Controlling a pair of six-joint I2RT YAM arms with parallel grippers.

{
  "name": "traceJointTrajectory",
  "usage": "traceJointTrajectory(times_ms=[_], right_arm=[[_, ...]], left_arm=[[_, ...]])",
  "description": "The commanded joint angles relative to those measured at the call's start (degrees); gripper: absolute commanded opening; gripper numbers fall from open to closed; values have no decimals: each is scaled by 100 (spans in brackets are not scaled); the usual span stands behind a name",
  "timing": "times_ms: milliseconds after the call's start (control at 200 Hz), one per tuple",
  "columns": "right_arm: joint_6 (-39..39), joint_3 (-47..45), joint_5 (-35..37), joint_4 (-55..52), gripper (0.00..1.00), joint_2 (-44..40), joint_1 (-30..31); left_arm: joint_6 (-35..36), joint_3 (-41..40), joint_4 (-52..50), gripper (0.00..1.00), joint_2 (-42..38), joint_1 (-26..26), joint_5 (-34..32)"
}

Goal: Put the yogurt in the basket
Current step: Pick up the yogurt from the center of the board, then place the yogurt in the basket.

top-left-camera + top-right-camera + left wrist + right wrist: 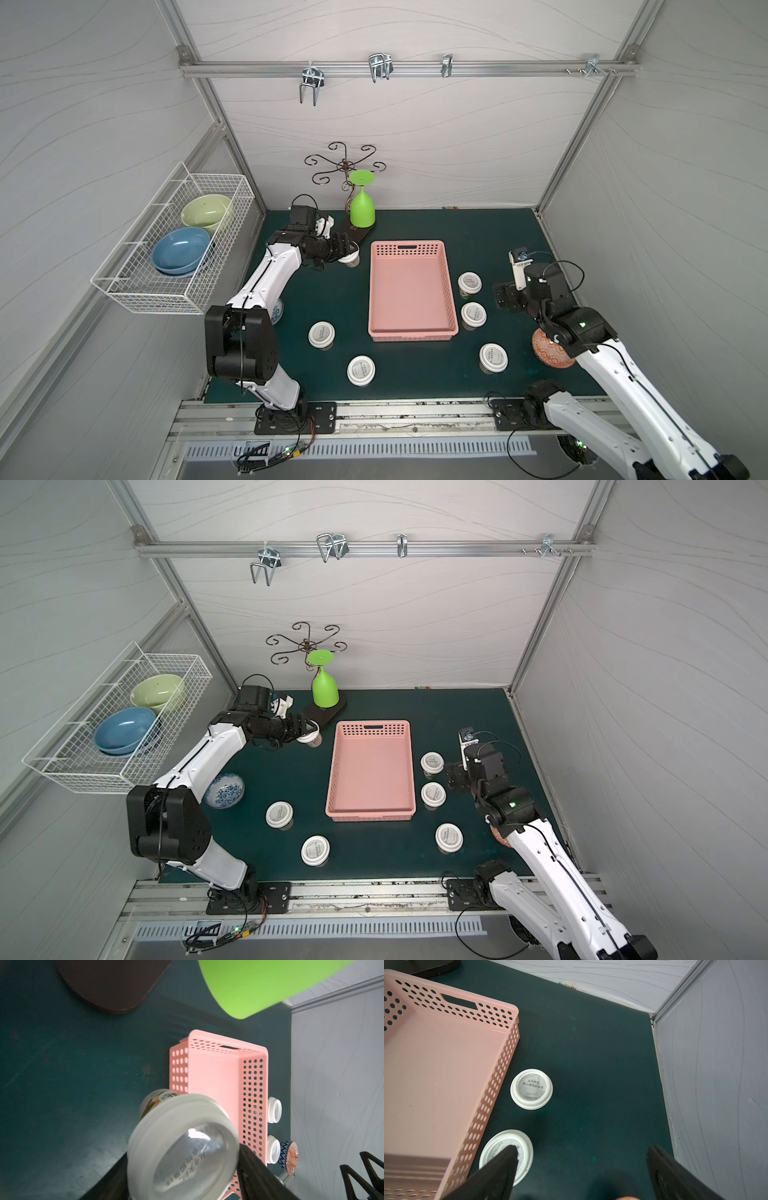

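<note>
- Your left pincer (347, 254) is clamped on one yogurt cup (182, 1126). In the left wrist view a dark finger presses on each side of its white lid.
- This cup is outside the pink basket (409, 291), just beside its far left corner. It is lifted off the green surface (415, 374).
- The relation that matters: the basket lies to the right of the held cup, and its long axis runs away from you, near to far. I judge the coming move to be a short travel right over the wall.
- The basket holds nothing yet. The right-side cups (473, 314), three of them, stand along its right wall. The left-side cups (321, 334), two of them, stand off its near left corner.
- Your right pincer (581, 1151) stands wide apart and holds nothing. It hangs near the right-side cups, so that arm is nearer to them.
- Take care with the upside-down green glass (362, 208), which stands close behind your left pincer.
</note>
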Motion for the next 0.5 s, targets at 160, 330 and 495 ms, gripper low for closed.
traceJointTrajectory(times_ms=[160,330,495], right_arm=[[-61,-168,183,216,99,-281,50],[-61,-199,188,241,99,-308,53],[-65,-247,202,264,99,-353,59]], left_arm=[[-157,567,79,71,473,-758,165],[-89,1242,-124,71,1098,-1213,-70],[-39,1983,-246,71,1834,-1483,-314]])
